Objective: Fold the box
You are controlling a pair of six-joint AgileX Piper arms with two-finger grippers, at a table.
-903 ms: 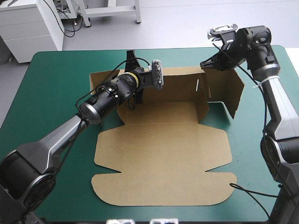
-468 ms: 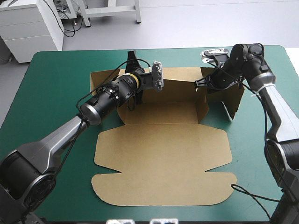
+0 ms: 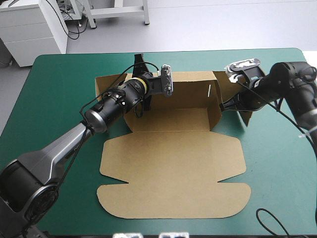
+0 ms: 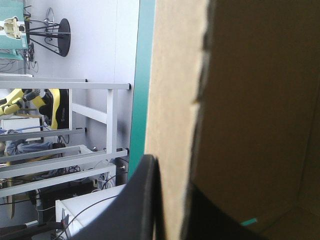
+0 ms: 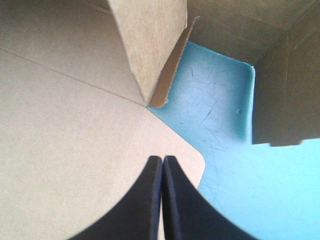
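The brown box (image 3: 173,163) lies mid-table with its back wall (image 3: 190,84) and right wall raised and its lid flat toward the front. My left gripper (image 3: 138,60) is at the box's left end, fingers pointing to the far edge, shut on an upright wall. In the left wrist view that board (image 4: 175,125) stands between the two fingers (image 4: 142,200). My right gripper (image 3: 222,106) is high outside the right wall, near its front corner, and shut with nothing in it. In the right wrist view it (image 5: 161,161) hovers over the lid's corner (image 5: 75,150).
Outside the right wall a loose side flap (image 3: 246,116) stands on the teal-green cover (image 3: 59,99), behind my right arm. Bare cover (image 5: 225,130) shows ahead of the right gripper, between the right wall's edge (image 5: 150,45) and the flap.
The right arm has swung toward the front from above the right wall's far corner to beside its front corner. The side flap is now partly hidden behind it. The left arm has not moved.
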